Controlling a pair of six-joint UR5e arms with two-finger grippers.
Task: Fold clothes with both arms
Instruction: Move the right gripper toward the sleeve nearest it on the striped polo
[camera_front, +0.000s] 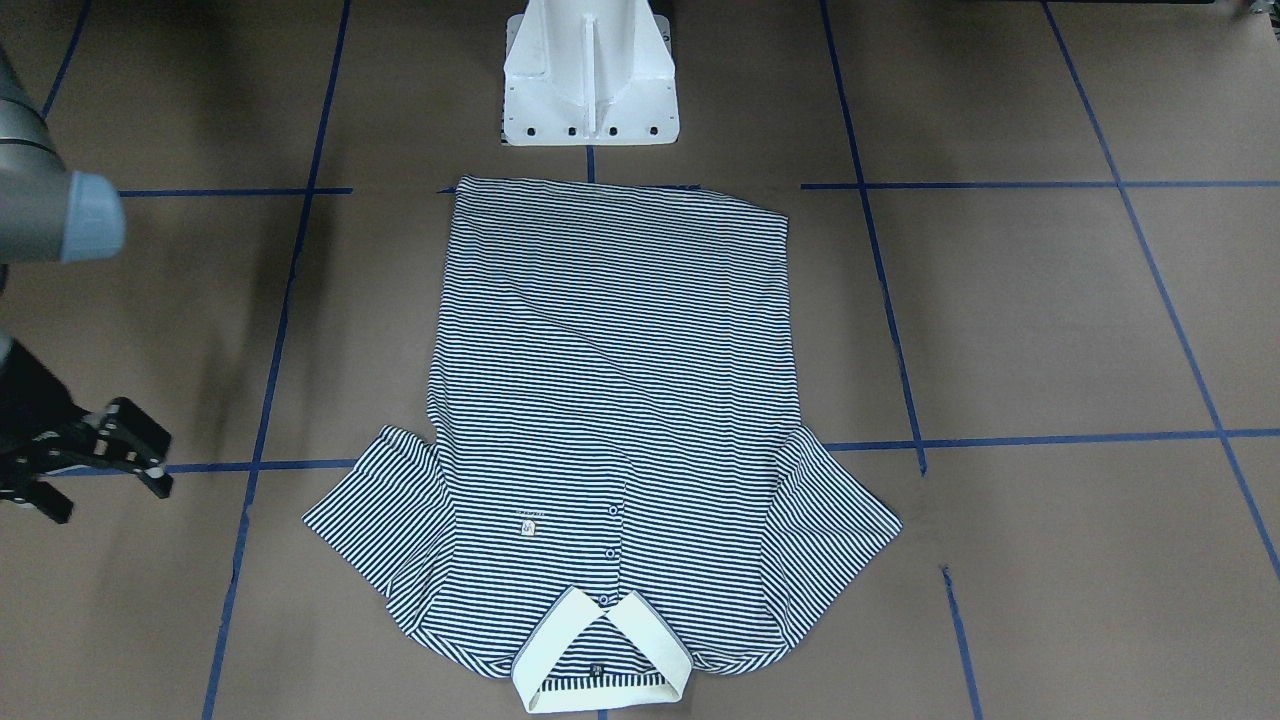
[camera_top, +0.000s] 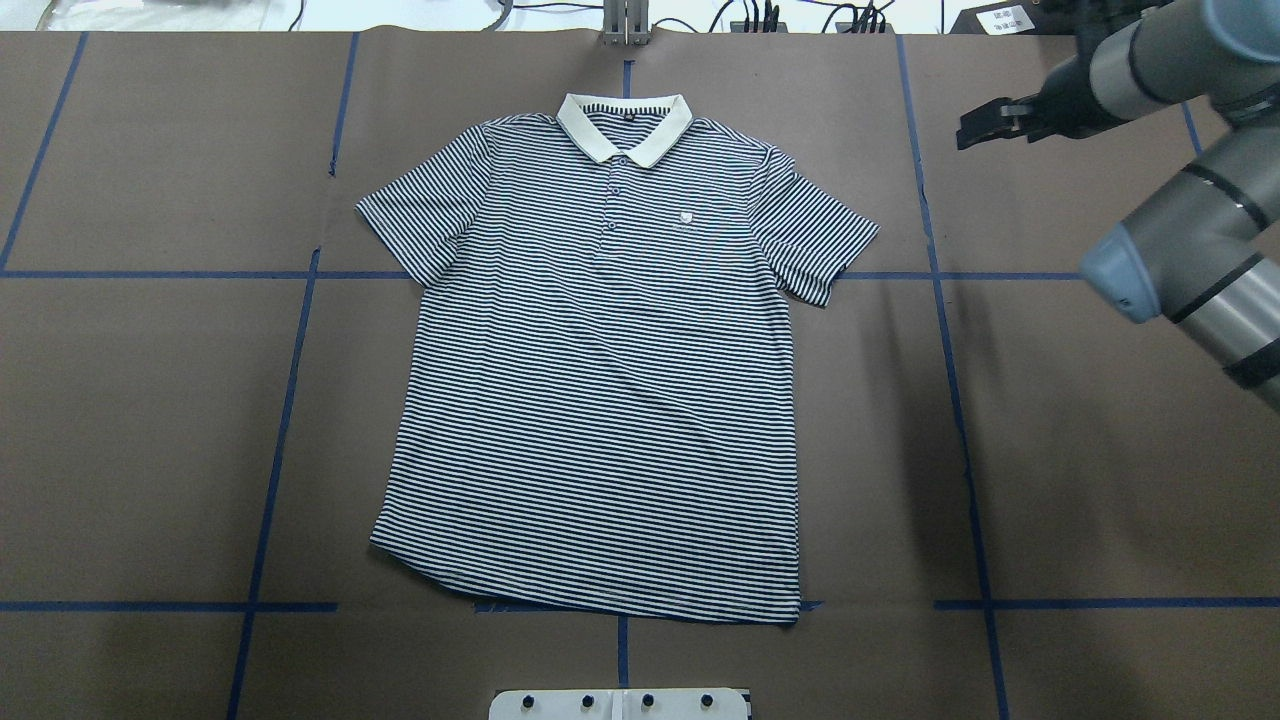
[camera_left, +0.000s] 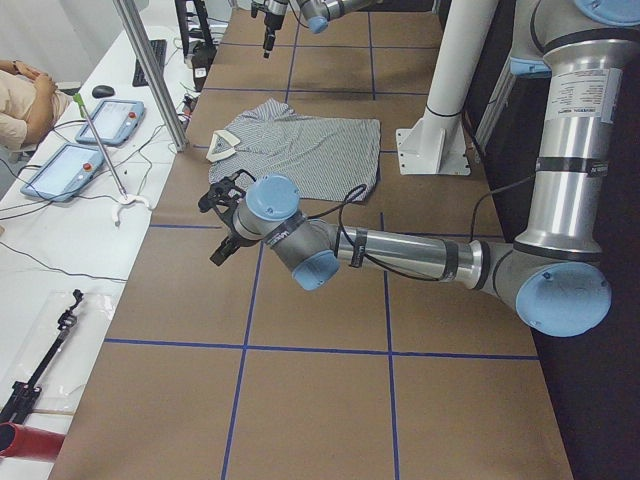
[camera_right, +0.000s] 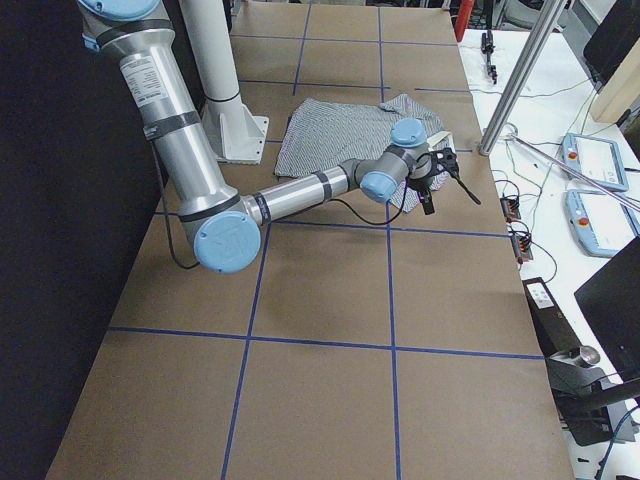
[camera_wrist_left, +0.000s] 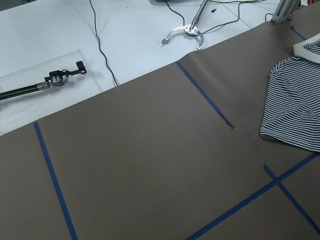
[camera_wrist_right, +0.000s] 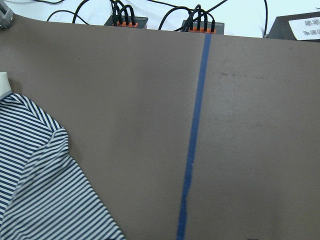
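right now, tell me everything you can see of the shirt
The shirt is a short-sleeved polo in thin navy-and-white stripes, soft knit by its look. It has a plain cream collar, a buttoned front opening and a small chest logo. It lies flat, face up, unfolded, sleeves spread, collar away from the robot, on the brown table. Nothing else touches it.

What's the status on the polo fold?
Right gripper open, empty, off the polo shirt. Left gripper also off it, jaws open. Shirt flat, face up, unfolded. Nothing lying on it.
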